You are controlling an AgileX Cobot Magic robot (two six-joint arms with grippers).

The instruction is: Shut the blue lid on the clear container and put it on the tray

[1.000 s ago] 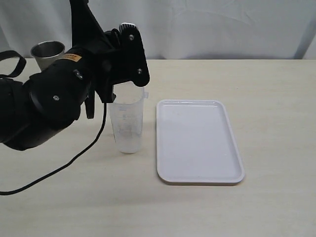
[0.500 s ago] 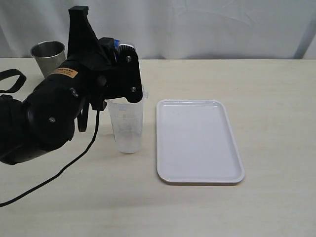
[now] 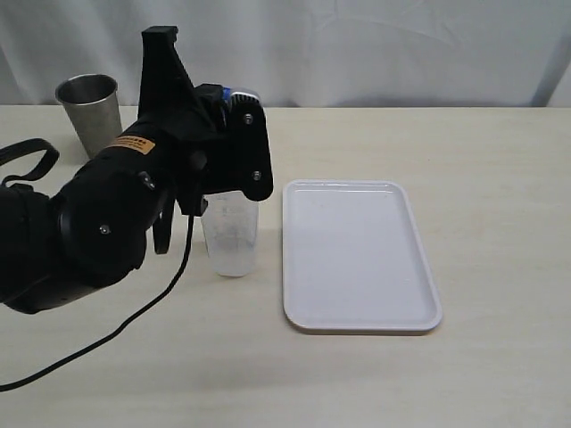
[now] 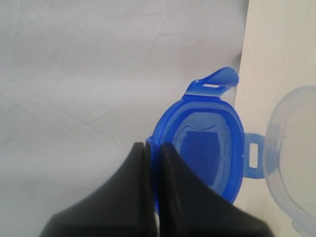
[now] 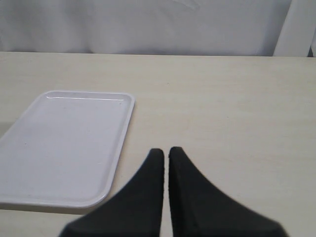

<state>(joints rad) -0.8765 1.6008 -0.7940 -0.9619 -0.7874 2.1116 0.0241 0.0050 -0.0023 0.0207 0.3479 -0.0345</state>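
Note:
My left gripper is shut on the edge of the blue lid, which it holds on edge with its flaps sticking out. The rim of the clear container shows just beside the lid. In the exterior view a sliver of the lid peeks above the black left arm, right over the clear container, whose top the arm hides. The white tray lies flat to the container's right. My right gripper is shut on nothing, low over the table beside the tray.
A steel cup stands at the back left of the table. A black cable trails from the left arm across the table in front. A white curtain hangs behind the table.
The left arm has shifted right and down with the lid, and now covers the container's rim. The lid's blue edge has come into sight above the arm.

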